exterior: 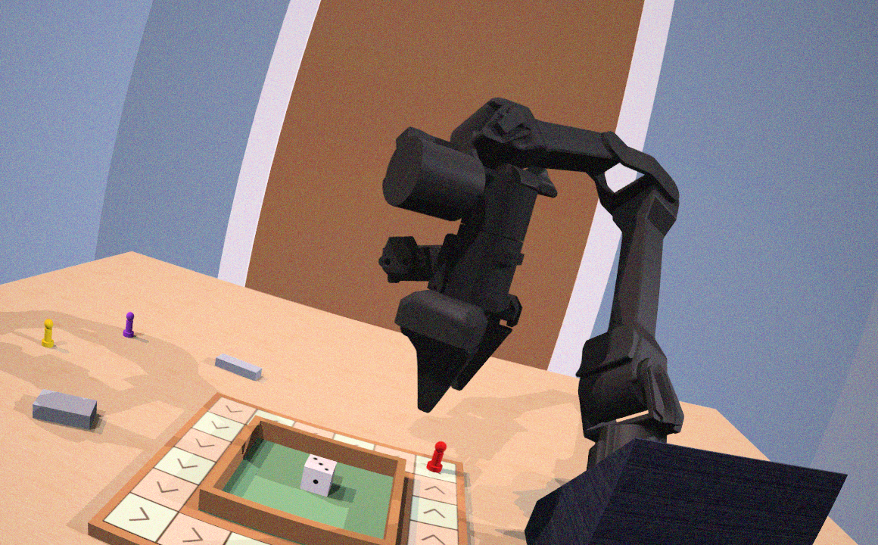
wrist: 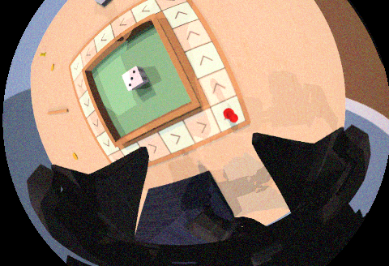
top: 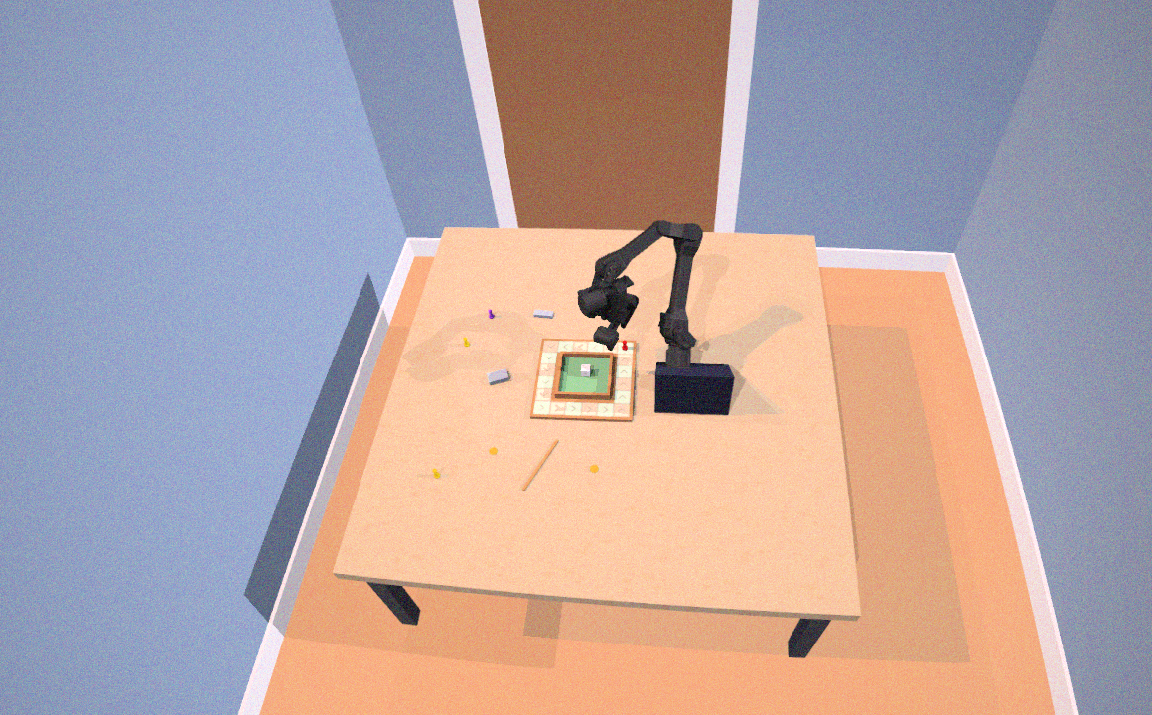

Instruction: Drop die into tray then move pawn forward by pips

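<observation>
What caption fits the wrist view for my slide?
Open hand above the board, die resting in the tray, red pawn standing on a corner square.
</observation>
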Robot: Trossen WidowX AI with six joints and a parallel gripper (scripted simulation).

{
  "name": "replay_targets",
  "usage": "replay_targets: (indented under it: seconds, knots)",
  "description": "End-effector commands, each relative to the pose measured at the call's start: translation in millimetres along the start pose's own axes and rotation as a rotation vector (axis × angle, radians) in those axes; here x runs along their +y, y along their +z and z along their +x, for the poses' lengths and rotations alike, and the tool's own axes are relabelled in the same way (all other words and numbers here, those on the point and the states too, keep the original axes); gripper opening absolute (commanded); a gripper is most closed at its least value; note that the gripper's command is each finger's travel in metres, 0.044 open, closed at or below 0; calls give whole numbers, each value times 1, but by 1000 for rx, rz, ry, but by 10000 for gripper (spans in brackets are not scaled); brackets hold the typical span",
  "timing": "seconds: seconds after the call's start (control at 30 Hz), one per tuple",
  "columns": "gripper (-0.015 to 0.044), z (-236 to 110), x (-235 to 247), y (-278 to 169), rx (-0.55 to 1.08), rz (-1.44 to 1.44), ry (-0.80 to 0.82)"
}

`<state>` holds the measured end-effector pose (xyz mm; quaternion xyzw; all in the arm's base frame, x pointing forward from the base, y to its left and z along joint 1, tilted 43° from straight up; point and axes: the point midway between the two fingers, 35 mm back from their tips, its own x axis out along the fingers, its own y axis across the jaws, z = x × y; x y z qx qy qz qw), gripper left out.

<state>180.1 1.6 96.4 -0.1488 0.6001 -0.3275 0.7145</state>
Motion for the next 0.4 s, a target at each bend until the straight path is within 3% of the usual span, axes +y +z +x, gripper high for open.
replay_targets:
  seconds: [0.0,0.13,0.37]
  knots:
    - [440,-22,33,-12,14,-163,-9]
    - [440,-43,62,-31,12,-314,-35]
    - [440,-37,52,-22,1,-261,-11]
